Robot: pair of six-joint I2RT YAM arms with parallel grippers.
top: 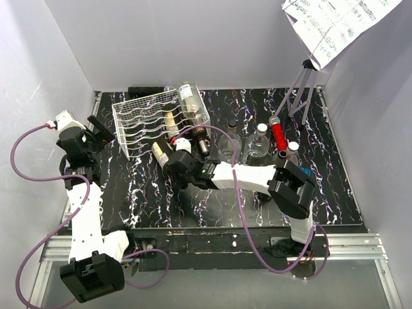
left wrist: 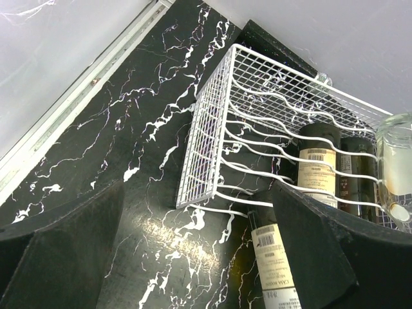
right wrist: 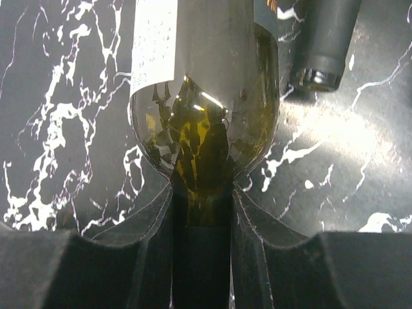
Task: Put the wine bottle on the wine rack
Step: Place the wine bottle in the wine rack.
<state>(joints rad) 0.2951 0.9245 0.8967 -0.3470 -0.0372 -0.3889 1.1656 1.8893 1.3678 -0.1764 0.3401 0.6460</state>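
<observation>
The wine bottle (right wrist: 206,96) is dark green with a pale label and is held above the black marbled table. Its neck is pinched between the fingers of my right gripper (right wrist: 201,193), which is shut on it. From above, that bottle (top: 158,153) points its base at the front edge of the white wire wine rack (top: 154,119), with the right gripper (top: 175,161) just behind it. In the left wrist view the bottle's labelled body (left wrist: 273,257) is at the front wires of the rack (left wrist: 212,141). My left gripper (top: 102,132) stands open and holds nothing, left of the rack.
Dark bottles (left wrist: 315,161) lie in the rack's cradles and a clear bottle (top: 188,96) rests at its far right. Three glass vessels (top: 243,147), a red bottle (top: 278,135) and a tripod (top: 301,90) with a paper sheet stand to the right. Another dark bottle neck (right wrist: 322,45) lies beside the held one.
</observation>
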